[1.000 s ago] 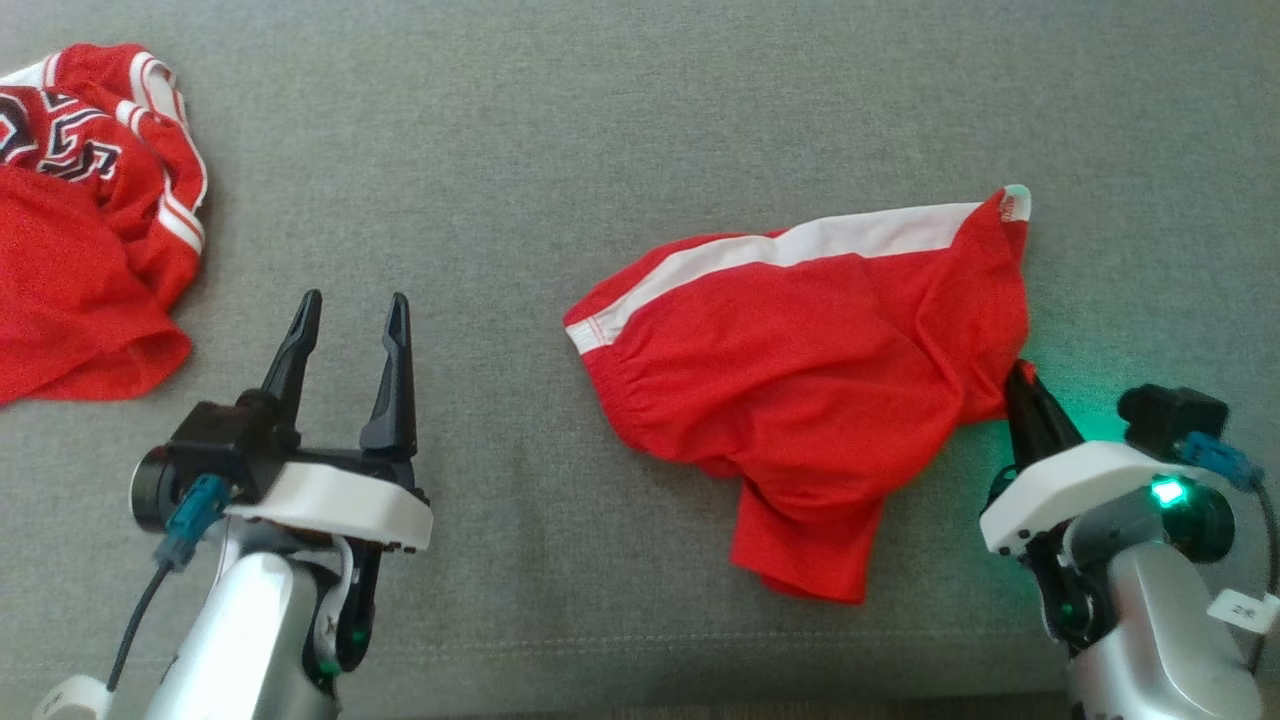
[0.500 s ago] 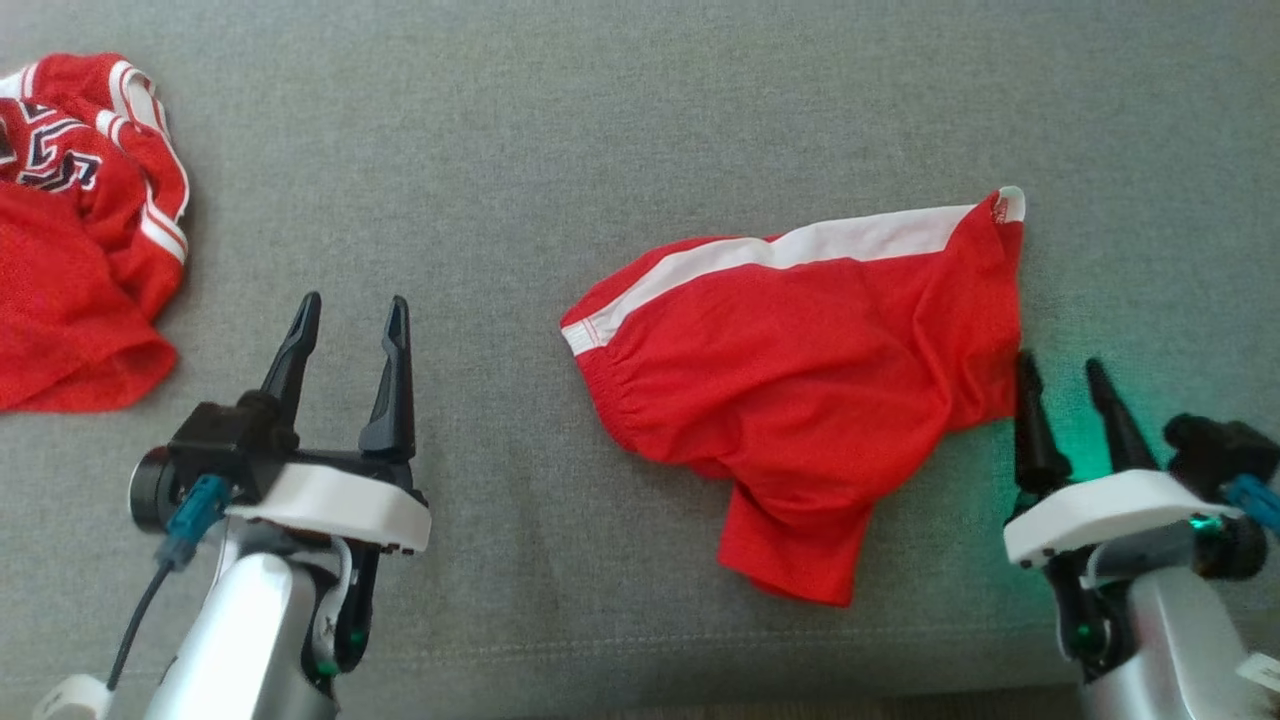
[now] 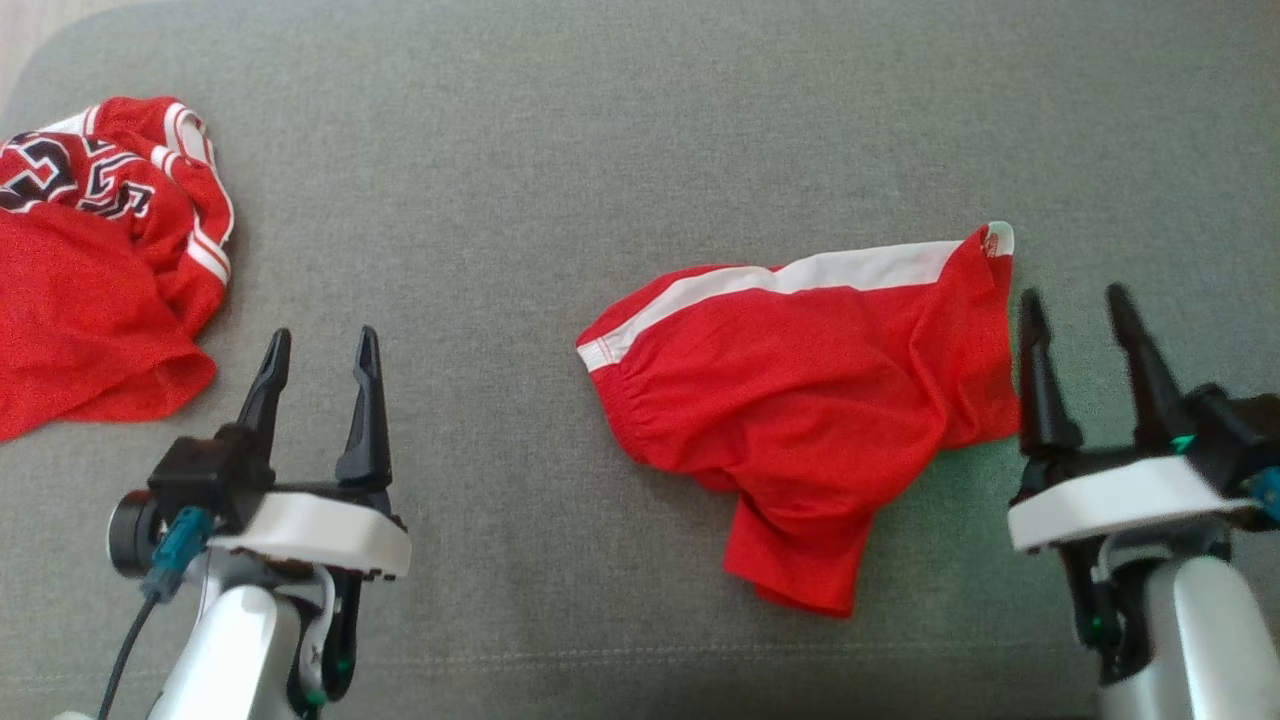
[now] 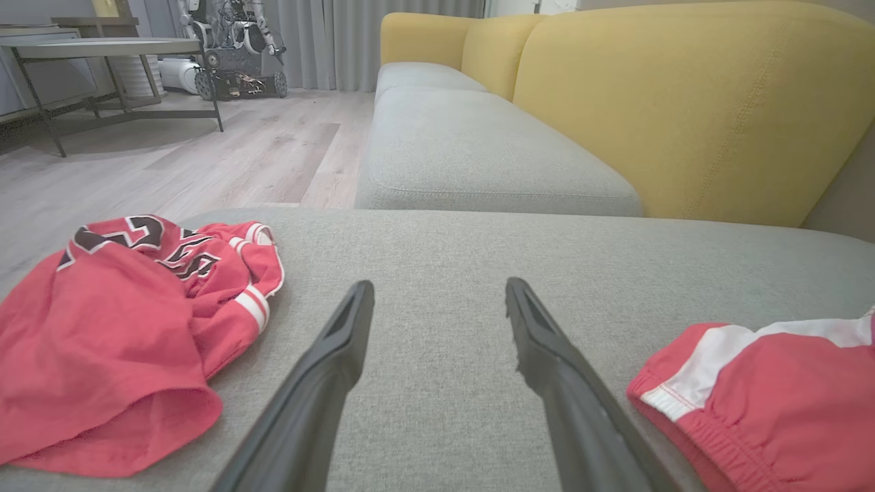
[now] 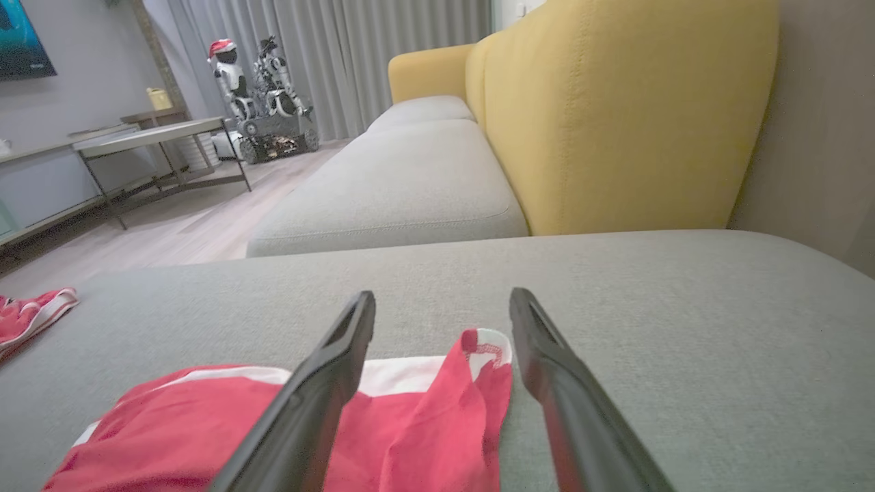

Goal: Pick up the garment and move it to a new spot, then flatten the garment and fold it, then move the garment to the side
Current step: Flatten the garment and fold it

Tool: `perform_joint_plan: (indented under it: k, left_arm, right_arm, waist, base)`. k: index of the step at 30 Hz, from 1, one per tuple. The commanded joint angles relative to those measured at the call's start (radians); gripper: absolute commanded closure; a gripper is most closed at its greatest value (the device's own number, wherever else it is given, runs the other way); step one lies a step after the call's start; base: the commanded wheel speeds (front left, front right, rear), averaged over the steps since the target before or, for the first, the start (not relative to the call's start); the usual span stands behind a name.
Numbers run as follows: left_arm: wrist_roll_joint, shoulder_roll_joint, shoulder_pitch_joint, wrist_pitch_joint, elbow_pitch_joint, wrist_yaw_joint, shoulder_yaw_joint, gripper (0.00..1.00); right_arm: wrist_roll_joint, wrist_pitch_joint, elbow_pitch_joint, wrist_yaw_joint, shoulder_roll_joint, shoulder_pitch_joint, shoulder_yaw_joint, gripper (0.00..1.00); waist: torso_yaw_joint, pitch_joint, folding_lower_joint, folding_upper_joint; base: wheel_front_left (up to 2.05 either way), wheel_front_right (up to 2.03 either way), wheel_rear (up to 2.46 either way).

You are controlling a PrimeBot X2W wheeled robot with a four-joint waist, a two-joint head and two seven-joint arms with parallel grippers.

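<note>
Two hands spread, both empty: left hand [image 3: 322, 335] over bare grey cushion [image 3: 600, 150], right hand [image 3: 1073, 293] just beside right hem of red shorts [image 3: 800, 370]. Shorts lie rumpled right of centre, one leg jutting toward front edge. Risks: pinch catches one layer only, so cloth bunches instead of flattening; finger snags hem and drags shorts askew — red jersey [image 3: 90, 290] at far left could be mistaken for target.

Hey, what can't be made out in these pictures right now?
- Jersey: head view, the left edge cuts it off, and crumpling hides its lettering.
- Shorts: head view, bunched folds hide their lower layers. Left wrist view, the right edge crops them.
- Right end effector: head view, contact with the shorts is unclear.
</note>
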Motion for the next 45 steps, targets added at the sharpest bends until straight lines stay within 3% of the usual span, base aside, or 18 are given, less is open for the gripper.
perform_joint_plan:
  k: [1,21,36,37,38,45]
  left_arm:
    - [0.005,0.028,-0.013,-0.009,-0.032,0.008,0.04,0.0]
    - [-0.005,0.028,-0.004,-0.003,-0.027,0.016,0.019,0.0]
    - [-0.001,0.015,-0.073,-0.005,-0.021,-0.002,-0.009,0.0]
    - [-0.001,0.013,-0.075,-0.006,-0.019,-0.004,-0.01,0.0]
    - [-0.002,0.012,-0.077,-0.007,-0.017,-0.005,-0.01,0.0]
    - [-0.001,0.006,-0.082,-0.01,-0.007,-0.007,-0.004,0.0]
  right_arm:
    - [-0.016,0.016,-0.052,0.007,-0.003,0.007,0.043,0.0]
    - [-0.019,0.084,-0.077,0.007,-0.003,0.033,0.055,0.0]
    - [-0.066,0.135,0.346,0.007,-0.003,-0.266,0.001,0.0]
    - [-0.06,0.138,0.368,0.007,-0.003,-0.278,0.0,0.55]
    - [-0.054,0.142,0.39,0.007,-0.003,-0.286,-0.002,0.99]
    - [-0.017,0.12,0.454,0.007,-0.003,-0.287,-0.028,1.0]
  waist:
    - [0.004,-0.009,0.0,0.0]
    - [0.007,-0.024,0.0,0.0]
    - [0.038,0.055,0.0,0.0]
    - [0.038,0.057,0.0,0.0]
    - [0.037,0.059,0.0,0.0]
    - [0.018,0.066,0.0,0.0]
  base:
    - [0.0,0.0,0.0]
    - [0.0,0.0,0.0]
    - [0.0,0.0,0.0]
    - [0.0,0.0,0.0]
    - [0.0,0.0,0.0]
    - [0.0,0.0,0.0]
